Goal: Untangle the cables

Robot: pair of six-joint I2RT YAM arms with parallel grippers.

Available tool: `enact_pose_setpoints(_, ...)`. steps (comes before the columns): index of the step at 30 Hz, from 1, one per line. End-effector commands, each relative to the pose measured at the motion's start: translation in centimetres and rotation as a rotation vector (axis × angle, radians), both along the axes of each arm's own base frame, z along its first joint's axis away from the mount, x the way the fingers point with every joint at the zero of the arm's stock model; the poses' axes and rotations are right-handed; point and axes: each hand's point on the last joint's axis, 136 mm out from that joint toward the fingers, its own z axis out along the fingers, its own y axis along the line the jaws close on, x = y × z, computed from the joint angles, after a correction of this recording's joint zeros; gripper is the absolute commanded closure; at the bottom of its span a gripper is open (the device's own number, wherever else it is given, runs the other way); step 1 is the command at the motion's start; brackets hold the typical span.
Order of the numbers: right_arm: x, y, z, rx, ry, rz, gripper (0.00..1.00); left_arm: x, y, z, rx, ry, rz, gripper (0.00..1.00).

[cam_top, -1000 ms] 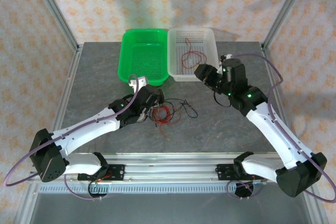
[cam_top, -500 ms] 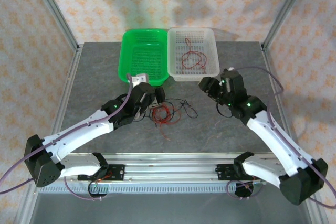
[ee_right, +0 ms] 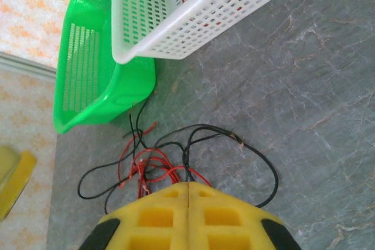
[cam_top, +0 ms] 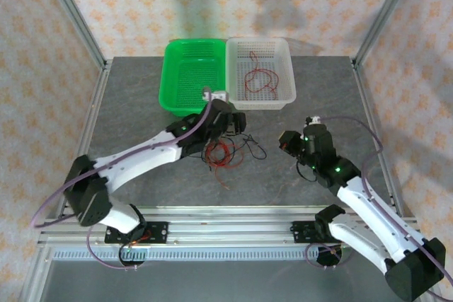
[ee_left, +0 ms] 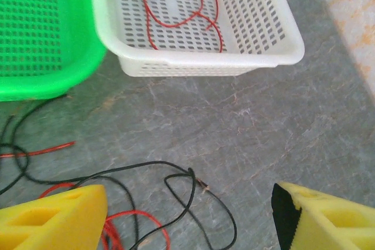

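Top external: we hover over the knot, with one red wire sorted.
Nearest us, our right tool [cam_top: 289,141] is pressed closed on nothing, well apart from the cables [cam_top: 224,152] tangled on the desk [cam_top: 141,97]. Our left tool [ee_left: 187,215] hangs above them, jaws spread wide. We judge it best to pinch one loose black strand [ee_left: 191,173] at the knot's edge and draw it out slowly while the right tool pins the rest. Beyond stand the green basket [cam_top: 192,72] and the white basket [cam_top: 258,106], which holds a red cable [cam_top: 258,79].
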Motion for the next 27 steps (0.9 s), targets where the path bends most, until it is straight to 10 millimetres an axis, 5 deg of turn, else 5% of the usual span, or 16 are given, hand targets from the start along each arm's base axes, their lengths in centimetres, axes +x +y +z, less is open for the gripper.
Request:
enact_pose_setpoints(1, 0.5, -0.1, 2.1, 0.014, -0.115, 0.004, 1.00, 1.1, -2.4, -1.1, 0.025, 0.026, -0.054, 0.24)
enact_pose_setpoints(13, 0.1, -1.3, 0.4, -0.087, -0.042, -0.018, 1.00, 2.5, -6.0, -10.9, 0.240, 0.220, -0.181, 0.38)
enact_pose_setpoints(21, 0.6, -0.9, 0.4, -0.108, -0.017, -0.009, 1.00, 1.7, -5.2, -13.5, 0.332, 0.273, -0.213, 0.47)
enact_pose_setpoints(27, 0.6, -0.9, 0.2, -0.098, -0.005, -0.014, 1.00, 1.8, -5.2, -13.6, 0.326, 0.257, -0.215, 0.65)
